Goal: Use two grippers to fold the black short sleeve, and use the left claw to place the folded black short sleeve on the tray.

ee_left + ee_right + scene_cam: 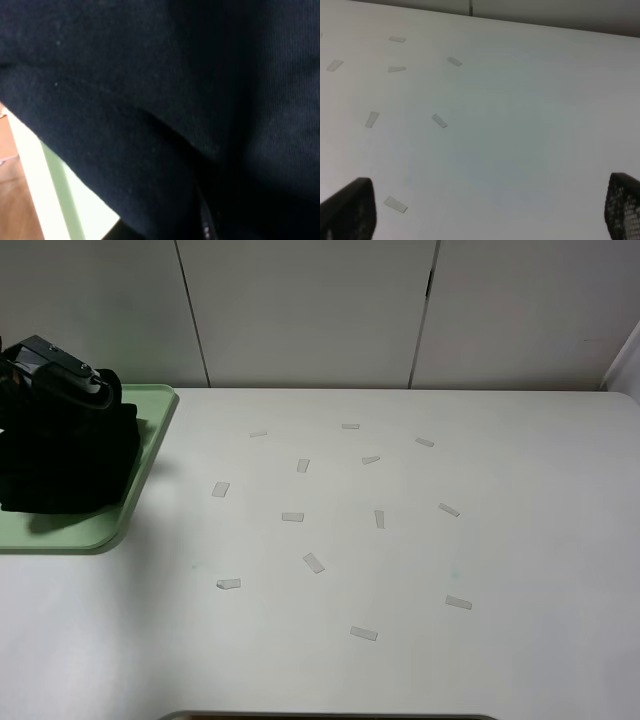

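Observation:
The black short sleeve (70, 465) lies bunched on the pale green tray (155, 425) at the table's far left. The left arm (60, 375) stands right over it, its claw buried in the cloth. Dark fabric (150, 100) fills nearly the whole left wrist view, with a strip of the tray (75, 200) at one side; the grip looks shut on the cloth, though the fingers are hidden. The right gripper (487, 205) hangs open above bare table, its two black fingers (347, 210) far apart with nothing between them. The exterior view does not show it.
Several small grey tape strips (292, 516) are scattered across the middle of the white table (520, 520). A pale panelled wall (310, 310) stands behind the table. Wooden floor (12, 190) shows past the tray's edge in the left wrist view.

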Tool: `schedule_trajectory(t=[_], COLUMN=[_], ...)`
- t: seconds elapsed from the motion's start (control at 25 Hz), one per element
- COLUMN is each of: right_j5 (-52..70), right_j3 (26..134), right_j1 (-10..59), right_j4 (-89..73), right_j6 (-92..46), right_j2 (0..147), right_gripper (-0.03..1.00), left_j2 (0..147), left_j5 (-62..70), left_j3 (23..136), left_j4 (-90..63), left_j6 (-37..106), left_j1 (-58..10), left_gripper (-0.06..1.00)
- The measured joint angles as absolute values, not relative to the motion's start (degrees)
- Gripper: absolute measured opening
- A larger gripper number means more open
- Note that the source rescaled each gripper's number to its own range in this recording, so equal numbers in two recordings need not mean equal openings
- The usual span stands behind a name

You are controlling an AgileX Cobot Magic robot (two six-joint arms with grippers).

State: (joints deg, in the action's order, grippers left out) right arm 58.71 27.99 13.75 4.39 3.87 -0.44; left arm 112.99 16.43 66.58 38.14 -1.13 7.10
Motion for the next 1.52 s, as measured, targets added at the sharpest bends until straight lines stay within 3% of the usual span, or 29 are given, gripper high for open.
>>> schedule_trajectory(t=[0.36,0.44,0.48,0.6,0.64,0.72,0.92,1.52], right_j5=[58.71,58.71,58.71,58.71,58.71,58.71,58.71,58.71], right_j3=[27.99,27.99,27.99,27.99,27.99,27.99,27.99,27.99], right_j1=[13.75,13.75,13.75,13.75,13.75,13.75,13.75,13.75], right_j4=[4.39,4.39,4.39,4.39,4.39,4.39,4.39,4.39], right_j6=[3.87,3.87,3.87,3.87,3.87,3.87,3.87,3.87], right_j2=[-0.44,-0.44,-0.44,-0.44,-0.44,-0.44,-0.44,-0.44], right_gripper=[1.0,1.0,1.0,1.0,1.0,1.0,1.0,1.0], left_j2=[112.99,112.99,112.97,112.04,111.68,110.74,107.72,108.57], left_j5=[14.61,14.09,13.9,13.58,13.17,12.41,10.98,7.62], left_j3=[66.58,66.58,66.58,66.58,66.58,66.56,66.51,66.51], left_j4=[38.98,39.06,39.26,39.37,39.37,39.37,39.37,39.37], left_j6=[-0.57,-0.57,-0.52,-0.52,-0.52,-0.52,-1.07,-13.06], left_j1=[8.55,8.61,8.61,8.61,8.61,8.61,8.61,8.61], left_gripper=[0.1,0.15,0.23,0.71,0.82,0.93,0.99,1.0])
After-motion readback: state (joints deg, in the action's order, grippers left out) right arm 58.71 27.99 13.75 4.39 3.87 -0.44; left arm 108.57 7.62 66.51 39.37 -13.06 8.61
